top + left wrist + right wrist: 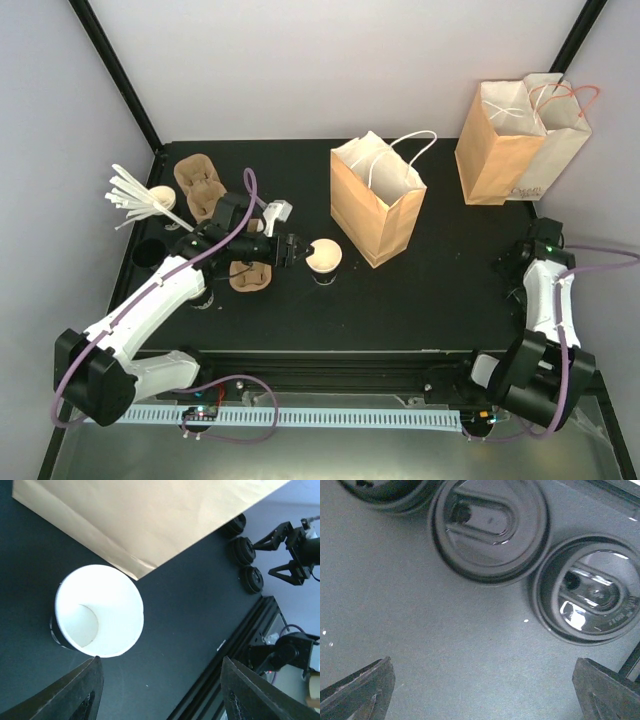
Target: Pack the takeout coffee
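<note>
Hovering: L fingers (75,695) apart, empty, by lidless cup (97,610) | R fingers (360,692) wide apart, empty, over black lids (490,527)

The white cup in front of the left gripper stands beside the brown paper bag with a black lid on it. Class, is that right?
No. The left wrist view shows the white cup open-topped, with no lid on it. It does stand beside the brown paper bag, in front of the left gripper.
</note>
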You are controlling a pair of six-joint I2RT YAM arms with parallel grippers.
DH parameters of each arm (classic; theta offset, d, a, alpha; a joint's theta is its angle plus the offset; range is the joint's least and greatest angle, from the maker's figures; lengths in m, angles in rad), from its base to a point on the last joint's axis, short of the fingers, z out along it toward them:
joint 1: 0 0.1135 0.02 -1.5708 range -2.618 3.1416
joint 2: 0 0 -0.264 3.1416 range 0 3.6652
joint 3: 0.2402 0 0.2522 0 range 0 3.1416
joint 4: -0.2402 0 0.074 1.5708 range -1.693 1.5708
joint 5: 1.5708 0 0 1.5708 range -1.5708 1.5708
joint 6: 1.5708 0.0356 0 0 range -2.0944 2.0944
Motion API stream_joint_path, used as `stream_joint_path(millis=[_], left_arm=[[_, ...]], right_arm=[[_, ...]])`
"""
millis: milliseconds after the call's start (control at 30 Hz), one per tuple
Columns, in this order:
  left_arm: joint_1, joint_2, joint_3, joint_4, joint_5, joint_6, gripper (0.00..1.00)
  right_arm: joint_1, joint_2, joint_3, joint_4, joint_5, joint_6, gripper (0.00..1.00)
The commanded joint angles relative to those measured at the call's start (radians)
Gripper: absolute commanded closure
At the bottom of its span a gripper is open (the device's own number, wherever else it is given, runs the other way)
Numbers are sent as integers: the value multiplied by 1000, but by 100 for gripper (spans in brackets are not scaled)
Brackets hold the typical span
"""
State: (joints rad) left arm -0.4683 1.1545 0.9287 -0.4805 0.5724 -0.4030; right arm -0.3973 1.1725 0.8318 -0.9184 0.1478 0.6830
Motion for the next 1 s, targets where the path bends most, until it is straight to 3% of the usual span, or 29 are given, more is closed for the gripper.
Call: stream_joint_path(millis=[0,133,267,500,967], left_arm=[[-19,5,28,25,57,15,33],[-24,-2,18,13,66,26,33],[-25,-14,13,1,66,36,32],[-26,-3,-7,32,81,31,32],[-31,-32,-68,61,103,37,30]], right_arm=[[-74,-5,7,12,-29,18,0],[-78,18,58,66,-44,14,0],[-78,117,156,12,27,28,0],[-81,181,179,64,33,81,0],[-235,339,220,138,-103,50,0]])
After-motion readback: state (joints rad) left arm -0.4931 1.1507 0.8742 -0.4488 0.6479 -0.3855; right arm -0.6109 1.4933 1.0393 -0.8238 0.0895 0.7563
